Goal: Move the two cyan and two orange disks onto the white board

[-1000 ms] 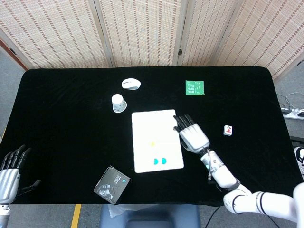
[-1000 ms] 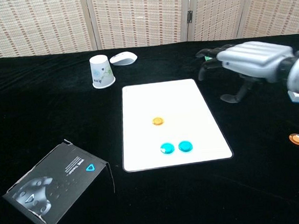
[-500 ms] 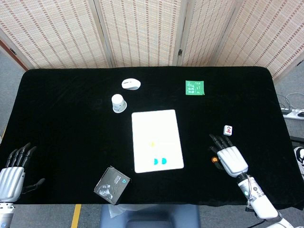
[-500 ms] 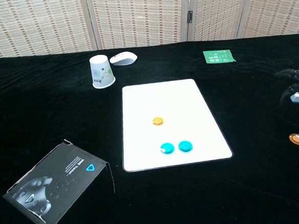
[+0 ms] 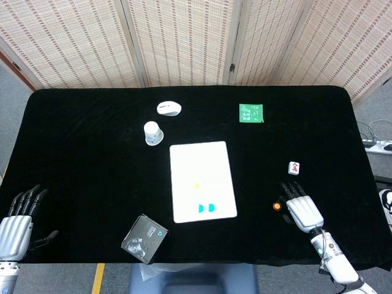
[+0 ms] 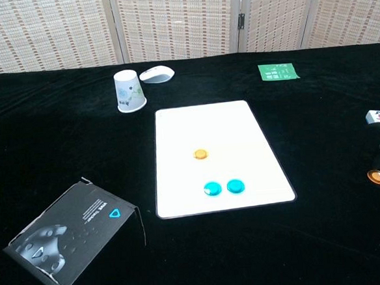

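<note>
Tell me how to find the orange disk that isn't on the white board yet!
Start at the white board in the middle of the black table, then look off its right side. The orange disk lies alone on the cloth, beside the right hand. Its twin sits on the board, and the nearby tile is white.

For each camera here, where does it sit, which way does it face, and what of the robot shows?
Head view: high above the table's near edge, looking steeply down; shows left hand and right hand beside the orange disk.
Chest view: low at the near edge, looking across toward the screens; no hand clearly visible.
Shared: white board, two cyan disks, paper cup, black box.
</note>
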`<move>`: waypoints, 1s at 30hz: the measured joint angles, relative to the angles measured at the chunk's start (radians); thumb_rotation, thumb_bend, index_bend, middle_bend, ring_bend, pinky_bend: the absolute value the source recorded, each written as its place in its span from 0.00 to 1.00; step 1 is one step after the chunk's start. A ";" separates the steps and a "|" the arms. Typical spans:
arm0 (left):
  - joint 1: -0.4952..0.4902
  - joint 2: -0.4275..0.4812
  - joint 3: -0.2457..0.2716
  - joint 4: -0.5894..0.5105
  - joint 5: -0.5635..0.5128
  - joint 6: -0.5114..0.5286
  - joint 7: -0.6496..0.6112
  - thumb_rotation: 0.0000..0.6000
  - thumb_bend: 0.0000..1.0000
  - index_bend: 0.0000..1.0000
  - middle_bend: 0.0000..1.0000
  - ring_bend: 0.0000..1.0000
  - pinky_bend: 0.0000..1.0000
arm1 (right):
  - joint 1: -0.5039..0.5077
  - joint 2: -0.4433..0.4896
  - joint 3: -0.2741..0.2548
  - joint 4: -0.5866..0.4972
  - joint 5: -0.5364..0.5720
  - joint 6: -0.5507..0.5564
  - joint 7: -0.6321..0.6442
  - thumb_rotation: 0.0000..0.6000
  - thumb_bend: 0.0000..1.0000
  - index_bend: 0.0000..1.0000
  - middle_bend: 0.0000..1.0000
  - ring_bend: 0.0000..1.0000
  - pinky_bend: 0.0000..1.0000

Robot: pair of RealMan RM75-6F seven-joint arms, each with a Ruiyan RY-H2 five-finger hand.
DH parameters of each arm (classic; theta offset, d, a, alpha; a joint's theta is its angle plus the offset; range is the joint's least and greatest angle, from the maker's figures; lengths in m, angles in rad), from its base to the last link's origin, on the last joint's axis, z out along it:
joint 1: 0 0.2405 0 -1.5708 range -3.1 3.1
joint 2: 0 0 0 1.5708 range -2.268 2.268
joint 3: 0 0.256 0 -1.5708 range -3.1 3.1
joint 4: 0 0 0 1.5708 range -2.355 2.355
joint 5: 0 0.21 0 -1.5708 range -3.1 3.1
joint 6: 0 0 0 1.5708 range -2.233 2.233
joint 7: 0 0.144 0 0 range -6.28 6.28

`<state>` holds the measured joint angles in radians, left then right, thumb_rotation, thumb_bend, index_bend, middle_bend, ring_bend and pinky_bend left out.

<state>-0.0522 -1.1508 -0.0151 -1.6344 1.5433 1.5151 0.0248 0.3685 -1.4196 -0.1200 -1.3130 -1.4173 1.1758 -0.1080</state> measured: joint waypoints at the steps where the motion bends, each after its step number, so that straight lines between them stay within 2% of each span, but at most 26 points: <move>1: 0.000 0.000 0.000 0.001 0.000 0.000 0.000 1.00 0.19 0.08 0.00 0.01 0.00 | 0.000 -0.005 0.005 0.008 0.000 -0.007 0.004 1.00 0.42 0.38 0.01 0.00 0.00; 15: -0.001 -0.001 0.000 0.004 -0.006 -0.003 -0.001 1.00 0.19 0.08 0.00 0.01 0.00 | 0.005 -0.029 0.045 0.042 -0.019 -0.050 0.024 1.00 0.42 0.38 0.01 0.00 0.00; 30: 0.000 -0.003 0.002 0.010 -0.009 -0.003 -0.001 1.00 0.19 0.08 0.00 0.01 0.00 | 0.002 -0.033 0.068 0.045 -0.008 -0.089 0.004 1.00 0.42 0.47 0.03 0.00 0.00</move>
<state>-0.0526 -1.1538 -0.0135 -1.6248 1.5344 1.5121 0.0243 0.3705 -1.4529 -0.0521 -1.2684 -1.4257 1.0871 -0.1040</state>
